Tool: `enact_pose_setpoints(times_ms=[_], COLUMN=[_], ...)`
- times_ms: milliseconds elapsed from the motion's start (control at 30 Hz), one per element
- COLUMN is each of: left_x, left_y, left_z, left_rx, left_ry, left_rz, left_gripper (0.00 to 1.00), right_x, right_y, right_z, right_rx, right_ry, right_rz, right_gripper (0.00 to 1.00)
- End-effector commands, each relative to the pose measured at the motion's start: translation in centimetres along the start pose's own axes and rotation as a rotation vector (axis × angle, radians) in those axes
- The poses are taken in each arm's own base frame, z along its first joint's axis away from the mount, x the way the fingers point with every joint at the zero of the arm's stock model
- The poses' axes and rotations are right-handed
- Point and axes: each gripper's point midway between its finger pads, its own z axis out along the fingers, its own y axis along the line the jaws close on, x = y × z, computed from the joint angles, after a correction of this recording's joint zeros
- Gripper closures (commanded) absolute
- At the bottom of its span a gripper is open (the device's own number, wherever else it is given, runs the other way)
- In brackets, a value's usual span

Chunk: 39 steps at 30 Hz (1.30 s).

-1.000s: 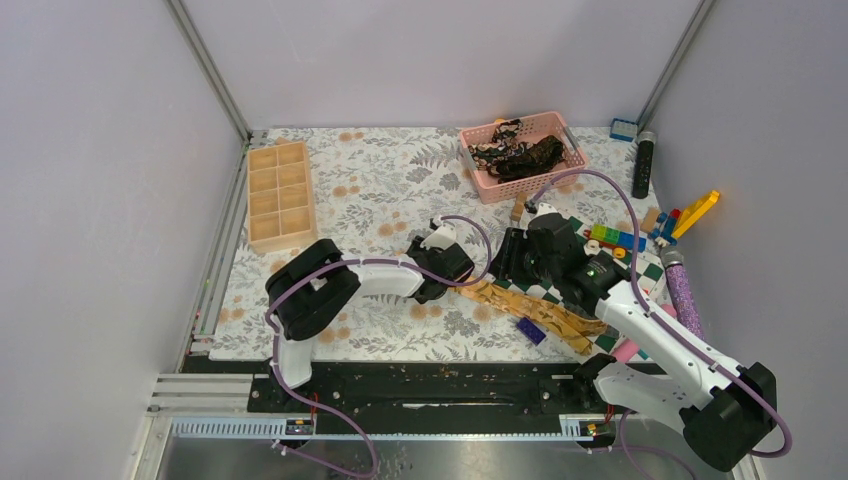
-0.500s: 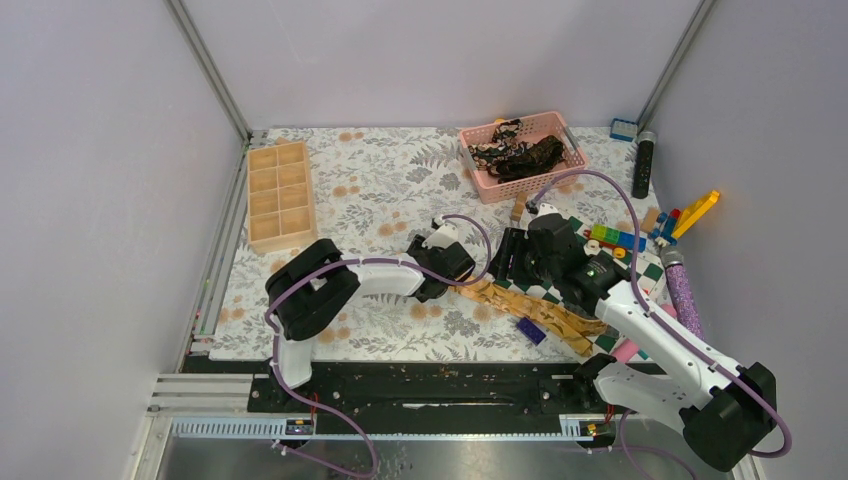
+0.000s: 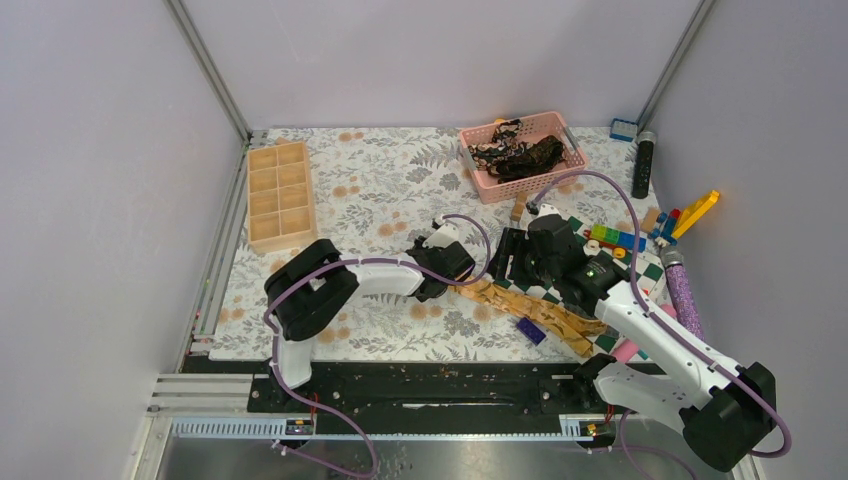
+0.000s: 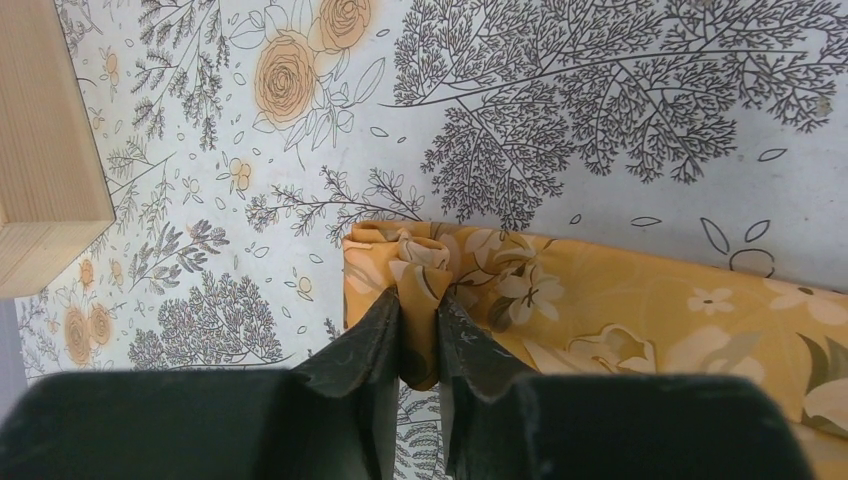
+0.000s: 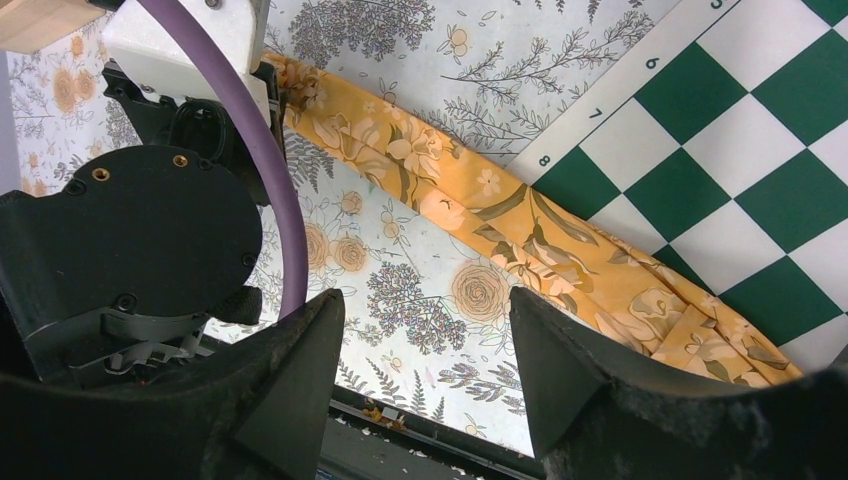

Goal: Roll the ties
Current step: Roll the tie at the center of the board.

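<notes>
One golden tie (image 3: 530, 310) lies partly on the checkered board (image 5: 760, 150). Left gripper (image 4: 418, 300) pinches its bunched end, off the board. Right gripper (image 5: 425, 300) hovers above it at the board's edge, jaws spread.

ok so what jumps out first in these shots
The golden tie lies diagonally mid-table, from the floral mat onto the checkered board, its end pinched by the left gripper. The right gripper hovers open above it. Dark ties lie in the pink basket at the far edge.
</notes>
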Motion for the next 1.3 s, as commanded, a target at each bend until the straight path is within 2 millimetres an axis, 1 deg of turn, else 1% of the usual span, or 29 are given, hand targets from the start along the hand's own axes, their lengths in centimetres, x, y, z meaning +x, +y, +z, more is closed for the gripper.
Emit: enact_pose_setpoints(times_ms=[0,133,267,300,333,433,800,933,1000,1133,1267], left_x=[-1.6,-1.5,-1.7,-1.8,-1.8,-2.1,-3.0,-3.4,-3.6,-3.7,-3.9], left_y=[-1.6,-1.4,-1.2,-1.1,-1.0,-1.0,-0.9,-0.7,-0.7,-0.7,-0.5], left_z=[-1.2,-1.2,-1.4,-1.5,-1.6,-1.8,-2.4,-2.6,-2.7,-2.8,-3.0], left_rx=[0.089,0.082,0.084,0.086,0.088,0.096,0.114,0.112,0.112,0.112,0.117], left_ry=[-0.026,-0.026,-0.028,-0.029,-0.03,-0.033,-0.042,-0.051,-0.055,-0.054,-0.056], left_rz=[-0.037,-0.028,-0.029,-0.03,-0.032,-0.034,-0.046,-0.049,-0.05,-0.048,-0.054], left_gripper=[0.84,0.83,0.73,0.68,0.65,0.61,0.61,0.66,0.67,0.67,0.63], right_x=[-1.0,-1.1,-1.4,-1.4,-1.4,-1.7,-1.6,-1.6,-1.6,-1.6,-1.6], right_y=[0.2,0.2,0.3,0.4,0.4,0.5,0.4,0.3,0.3,0.3,0.4], right_z=[-0.2,-0.2,-0.4,-0.4,-0.4,-0.6,-0.4,-0.3,-0.3,-0.3,-0.3], right_rx=[-0.009,-0.01,-0.011,-0.013,-0.014,-0.017,-0.009,-0.008,-0.006,-0.006,-0.008], right_ry=[-0.047,-0.05,-0.058,-0.06,-0.062,-0.069,-0.064,-0.062,-0.061,-0.061,-0.062], right_rz=[0.005,0.004,0.007,0.006,0.007,0.009,0.007,0.007,0.007,0.007,0.005], right_gripper=[0.31,0.31,0.31,0.31,0.31,0.3,0.29,0.29,0.29,0.29,0.29])
